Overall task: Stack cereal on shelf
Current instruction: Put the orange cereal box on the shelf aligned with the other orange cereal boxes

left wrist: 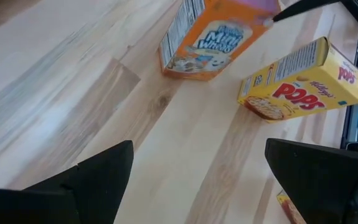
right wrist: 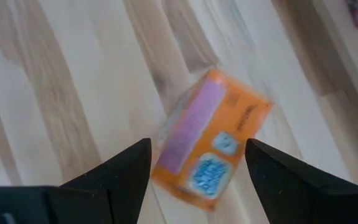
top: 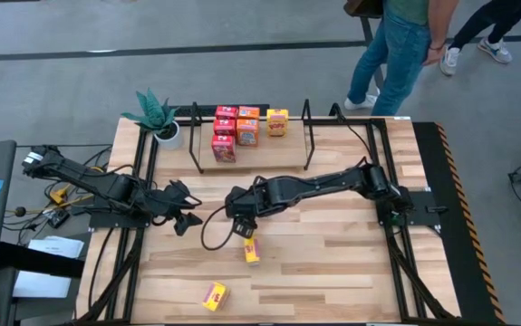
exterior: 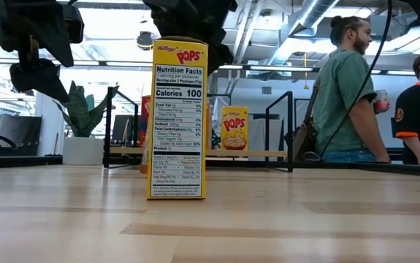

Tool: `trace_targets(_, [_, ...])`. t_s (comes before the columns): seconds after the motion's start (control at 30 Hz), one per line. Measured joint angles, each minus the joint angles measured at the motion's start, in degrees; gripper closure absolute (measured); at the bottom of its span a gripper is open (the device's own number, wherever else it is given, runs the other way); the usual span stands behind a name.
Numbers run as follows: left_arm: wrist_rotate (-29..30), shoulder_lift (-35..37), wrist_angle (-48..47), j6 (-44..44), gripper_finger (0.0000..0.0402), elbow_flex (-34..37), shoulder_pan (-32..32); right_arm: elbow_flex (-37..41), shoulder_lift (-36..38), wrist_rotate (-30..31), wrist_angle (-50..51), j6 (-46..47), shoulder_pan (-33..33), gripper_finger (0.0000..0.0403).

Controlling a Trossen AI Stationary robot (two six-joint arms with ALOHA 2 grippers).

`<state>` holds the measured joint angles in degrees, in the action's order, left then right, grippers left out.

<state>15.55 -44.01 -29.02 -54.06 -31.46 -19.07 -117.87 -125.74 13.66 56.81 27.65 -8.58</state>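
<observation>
An orange cereal box (right wrist: 207, 146) stands upright on the table under my right gripper (right wrist: 197, 146). The gripper is open, with one finger on each side of the box. In the high view this gripper (top: 242, 220) is at the table's middle, over the orange box (top: 243, 230). A yellow Pops box (exterior: 178, 120) stands upright just nearer (top: 252, 251). Another yellow box (top: 214, 295) lies by the near edge. My left gripper (top: 188, 215) is open and waits to the left (left wrist: 198, 146). The shelf (top: 251, 165) at the far side holds several boxes. My right gripper points down over the orange box, its open fingers (right wrist: 122, 168) beside the box's long sides (right wrist: 194, 124). I cannot tell whether they touch it. The box sits askew on the table.
A white potted plant (top: 162, 122) stands left of the shelf. On the shelf are three red boxes (top: 224, 136), two orange (top: 248, 127) and one yellow (top: 277, 122). Cables (top: 210, 237) loop on the table between the arms. People stand beyond the far edge (exterior: 345, 95).
</observation>
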Motion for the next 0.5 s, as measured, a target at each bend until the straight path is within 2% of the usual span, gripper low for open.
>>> trace_targets(0.5, [-2.39, 0.02, -0.04, -5.36, 0.0047, 0.00, 0.00, -0.01, 0.01, 2.35, -0.28, 5.61, 0.11, 0.0117])
